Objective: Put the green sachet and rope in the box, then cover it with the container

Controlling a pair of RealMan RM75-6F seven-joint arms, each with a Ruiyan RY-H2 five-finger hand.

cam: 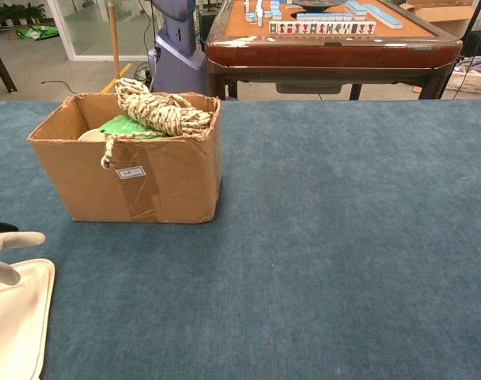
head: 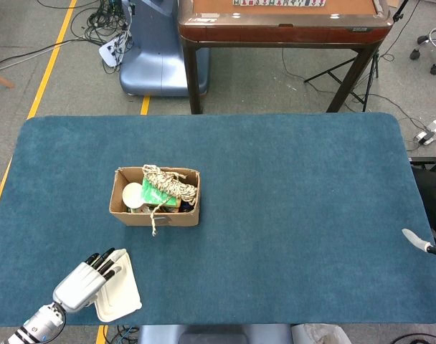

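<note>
Your cardboard box (head: 155, 208) is sitting on the fuzzy blue surface (head: 290, 186), holding the coarse braided rope (head: 171, 183) coiled over the glossy green sachet (head: 158, 192). The white, shallow, round-cornered container (head: 119, 287) is lying near the front left edge. Your left hand (head: 80, 282) is hovering at it, fingers (cam: 17, 240) extended, gripping nothing. Only a tip of your right hand (head: 422, 242) is showing; I cannot tell its state.

Green sachet (head: 158, 193) and rope (head: 172, 182) (coiled) fill the box (head: 163, 217); white container (head: 120, 290) lies nearby.
</note>
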